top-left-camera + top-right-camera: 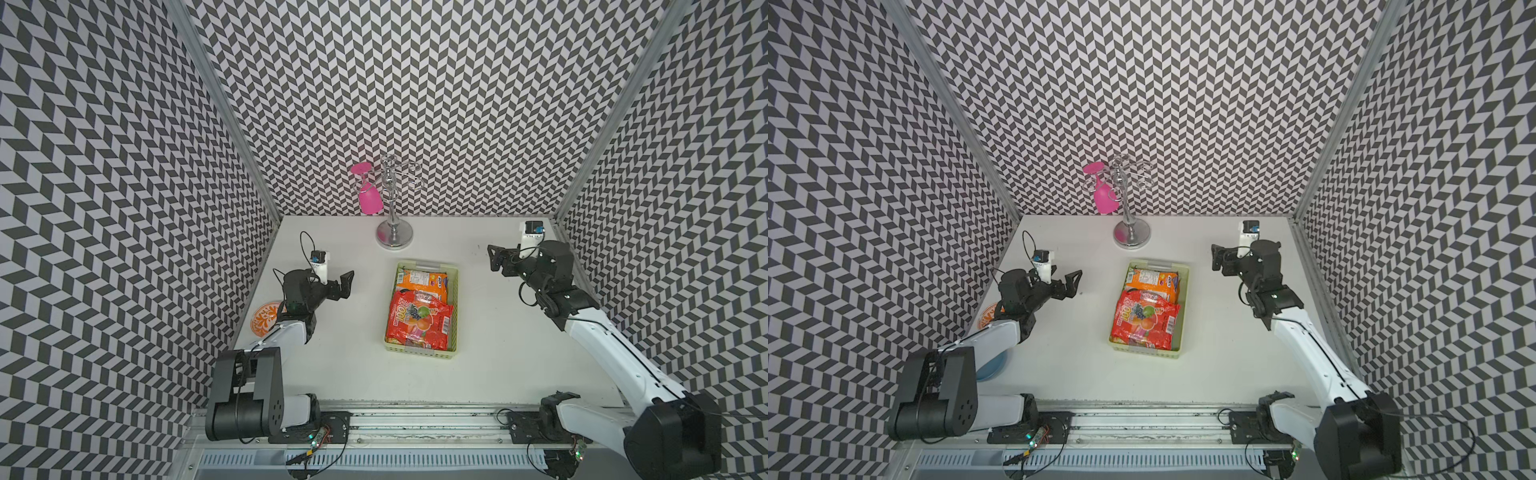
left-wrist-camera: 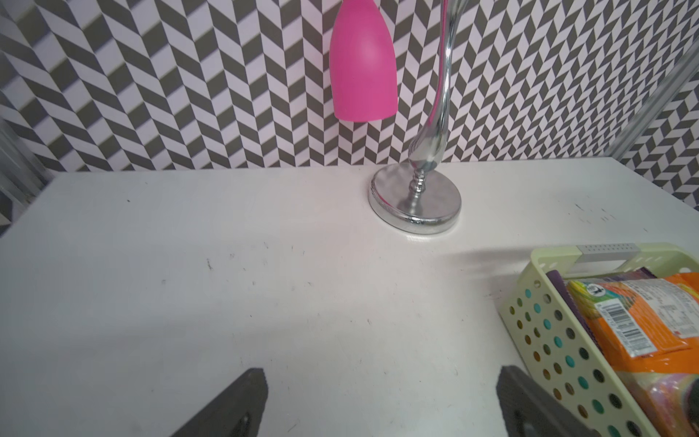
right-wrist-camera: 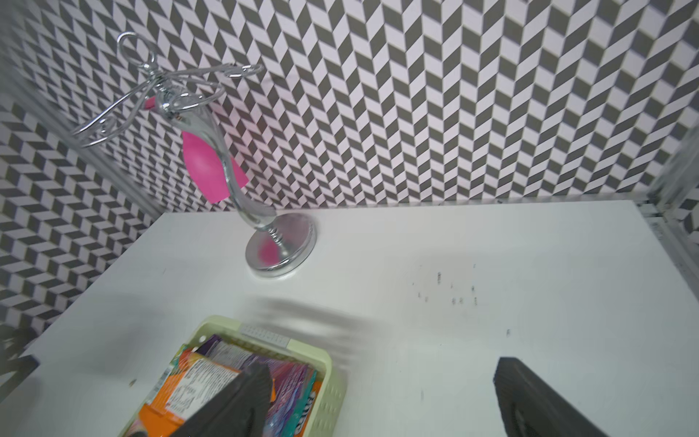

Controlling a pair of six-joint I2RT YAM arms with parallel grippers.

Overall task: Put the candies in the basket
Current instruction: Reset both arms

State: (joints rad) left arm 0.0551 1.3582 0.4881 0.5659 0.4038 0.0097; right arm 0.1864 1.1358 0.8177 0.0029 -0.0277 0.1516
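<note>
three walls close the cell in — the back wall (image 1: 415, 83), the left wall (image 1: 104, 208) and the right wall (image 1: 685, 208), all papered in one grey-and-white chevron print. bare aluminium posts run up both back corners, the left post (image 1: 231, 120) and the right post (image 1: 609, 120). the floor of the cell is a flat white tabletop (image 1: 498, 353), matte, with small dark scuffs (image 3: 454, 299) in the right wrist view. along its near edge runs a metal rail (image 1: 415, 419), below it a white slotted strip (image 1: 395, 459). near the back wall stands a chrome stand (image 1: 395, 237) on a round base, a pink glass (image 1: 370, 201) hanging upside down from it. the light is soft and even — shadows stay faint.
</note>
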